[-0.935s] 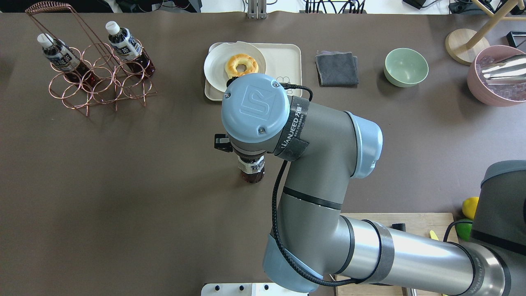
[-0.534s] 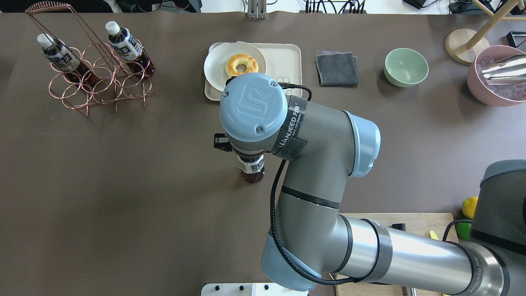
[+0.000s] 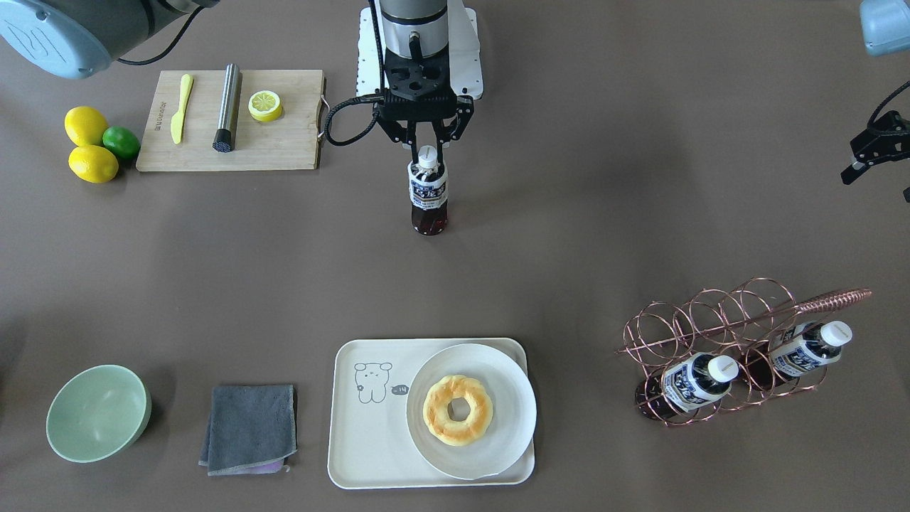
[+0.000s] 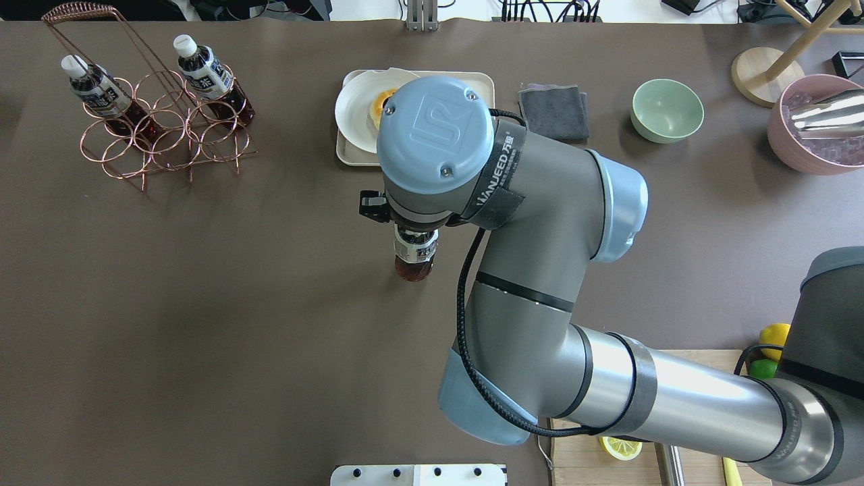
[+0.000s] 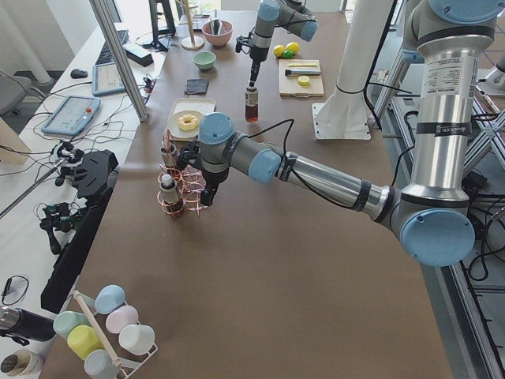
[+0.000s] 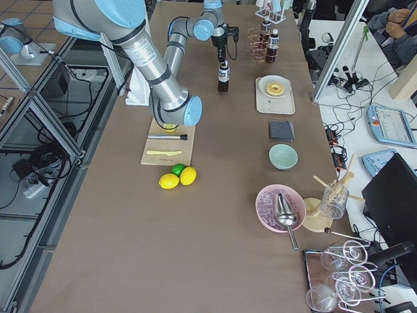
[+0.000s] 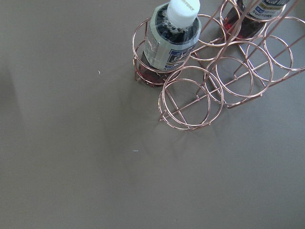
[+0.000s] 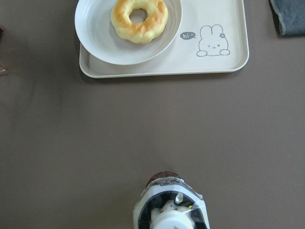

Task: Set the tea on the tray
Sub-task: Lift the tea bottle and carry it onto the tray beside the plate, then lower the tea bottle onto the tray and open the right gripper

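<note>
Tea in hand: the right gripper clamps the small clear bottle of dark brown tea by its neck, mid-table.

You see the bottle upright and well apart from the cream-white rectangular tray, with brown tabletop between them. A round white plate bearing a ring doughnut fills the tray's half nearer the copper wire rack, where two matching bottles lean; the cartoon half shows. A folded grey cloth and a pale green bowl lie beyond the tray's other side. From overhead, the right arm's wrist hides the fingers, the cap and much of the tray and plate. The left gripper hangs by the rack. It is cut off at the front view's edge, so you cannot tell how its jaws stand.
</note>
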`<state>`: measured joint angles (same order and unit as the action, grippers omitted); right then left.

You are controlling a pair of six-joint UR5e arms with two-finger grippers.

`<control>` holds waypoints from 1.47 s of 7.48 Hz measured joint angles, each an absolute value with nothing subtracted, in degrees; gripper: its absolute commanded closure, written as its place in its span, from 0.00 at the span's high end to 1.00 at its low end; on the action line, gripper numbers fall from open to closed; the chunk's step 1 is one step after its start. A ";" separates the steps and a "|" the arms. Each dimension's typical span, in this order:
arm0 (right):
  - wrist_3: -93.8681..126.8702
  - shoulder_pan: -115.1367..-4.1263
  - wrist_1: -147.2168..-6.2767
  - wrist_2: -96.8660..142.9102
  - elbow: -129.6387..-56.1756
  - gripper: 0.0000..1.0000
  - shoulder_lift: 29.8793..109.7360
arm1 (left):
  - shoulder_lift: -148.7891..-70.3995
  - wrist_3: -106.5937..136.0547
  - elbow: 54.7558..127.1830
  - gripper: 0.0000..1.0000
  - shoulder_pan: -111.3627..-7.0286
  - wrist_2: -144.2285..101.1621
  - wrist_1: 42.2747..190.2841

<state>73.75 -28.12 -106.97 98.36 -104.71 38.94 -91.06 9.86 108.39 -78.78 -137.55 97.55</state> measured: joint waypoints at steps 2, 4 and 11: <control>70.90 -32.22 -107.18 100.67 -104.59 0.00 38.66 | -91.05 9.78 108.19 0.96 -78.70 -137.55 97.56; 65.93 -39.18 -107.12 105.40 -103.25 0.00 38.63 | -91.05 9.77 108.11 0.96 -78.67 -137.55 97.64; 59.08 -50.01 -89.77 110.35 -72.80 0.00 29.37 | -88.35 10.66 109.14 0.96 -78.84 -137.55 100.99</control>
<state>59.08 -50.01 -89.77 110.35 -72.80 29.37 -88.35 10.66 109.14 -78.84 -137.55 100.99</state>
